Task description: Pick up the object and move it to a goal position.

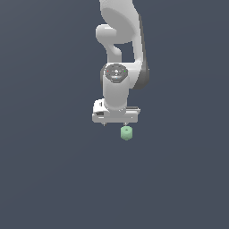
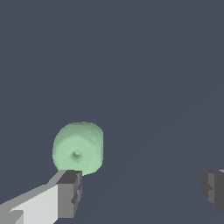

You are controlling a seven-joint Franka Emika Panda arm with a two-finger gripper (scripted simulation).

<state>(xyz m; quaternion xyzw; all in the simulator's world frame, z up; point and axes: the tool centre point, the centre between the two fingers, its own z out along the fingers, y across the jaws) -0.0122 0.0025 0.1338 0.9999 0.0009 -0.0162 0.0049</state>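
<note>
The claw is wide open and holds nothing. The little green object sits on the dark floor, just below the claw and off toward the exterior view's right. In the wrist view it sits by one finger, not in the middle of the gap. If the claw goes straight down, that finger could bump the object and knock it away. I count one arm, one claw with two fingers, and one green object.

upper arm cropped, one fingertip cropped
</note>
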